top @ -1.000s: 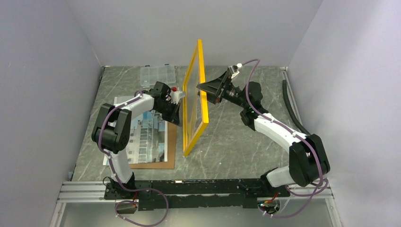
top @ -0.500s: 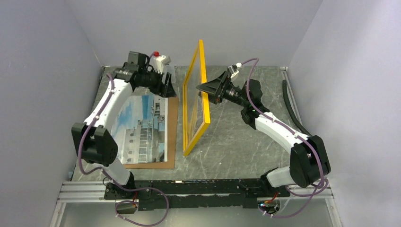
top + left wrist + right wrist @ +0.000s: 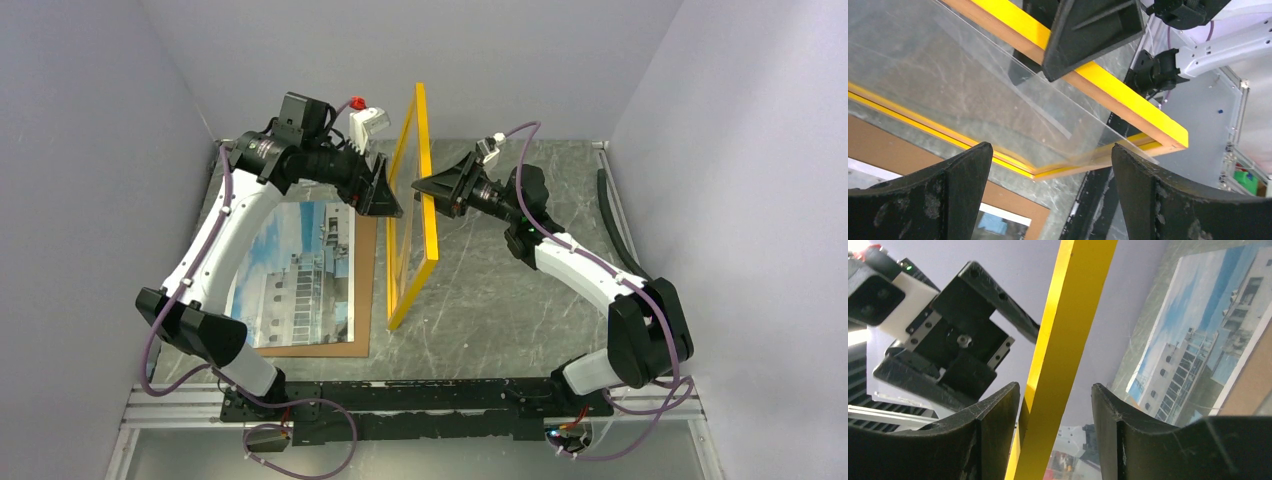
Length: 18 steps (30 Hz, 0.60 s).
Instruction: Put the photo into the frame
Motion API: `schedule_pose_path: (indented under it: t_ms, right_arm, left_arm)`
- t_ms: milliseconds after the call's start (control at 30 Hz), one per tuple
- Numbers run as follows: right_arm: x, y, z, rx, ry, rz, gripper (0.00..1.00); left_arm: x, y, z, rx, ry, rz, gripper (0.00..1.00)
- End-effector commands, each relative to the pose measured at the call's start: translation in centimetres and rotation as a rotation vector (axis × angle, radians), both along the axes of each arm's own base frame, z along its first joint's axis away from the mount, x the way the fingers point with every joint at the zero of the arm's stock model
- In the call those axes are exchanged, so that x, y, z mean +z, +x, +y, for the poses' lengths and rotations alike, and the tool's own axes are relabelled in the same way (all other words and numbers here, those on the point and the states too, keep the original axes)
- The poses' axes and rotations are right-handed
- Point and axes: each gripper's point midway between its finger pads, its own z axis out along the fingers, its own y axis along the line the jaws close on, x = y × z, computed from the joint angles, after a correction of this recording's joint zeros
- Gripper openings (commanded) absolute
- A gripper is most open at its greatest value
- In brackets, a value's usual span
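Note:
The frame (image 3: 428, 190) stands upright on one edge mid-table, thin yellow border with clear glazing. My right gripper (image 3: 428, 188) reaches it from the right. In the right wrist view the yellow bar (image 3: 1073, 315) runs between the fingers of the right gripper (image 3: 1054, 387), close to the left one with a gap to the right one. My left gripper (image 3: 388, 197) hangs open just left of the frame, holding nothing; past the left gripper (image 3: 1048, 150) the glazing and a lower corner of the frame (image 3: 1128, 100) show. The photo (image 3: 295, 265) lies flat on a brown backing board (image 3: 364, 290).
The brown board (image 3: 878, 145) and photo (image 3: 1198, 330) lie left of the frame, under my raised left arm. A black hose (image 3: 612, 215) runs along the right wall. Grey walls close in on three sides, and a metal rail (image 3: 420, 398) lines the front edge.
My left gripper opened, rose from low beside the frame's left side, swung back and came in high next to the frame. The right jaws narrowed around the yellow bar. The frame stayed upright.

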Motion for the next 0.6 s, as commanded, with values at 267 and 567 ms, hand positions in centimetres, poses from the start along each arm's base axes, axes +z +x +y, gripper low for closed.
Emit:
schedule_pose_path:
  t_ms: [267, 567]
  right_arm:
    - [4.4, -0.6, 1.3, 0.034, 0.09, -0.105, 0.48]
    - [3.8, -1.1, 0.9, 0.035, 0.079, -0.093, 0.41]
  left_arm:
    - [1.6, -3.2, -3.6, 0.014, 0.087, -0.066, 0.94]
    - [-0.7, -2.5, -1.4, 0.074, 0.221, -0.173, 0.89]
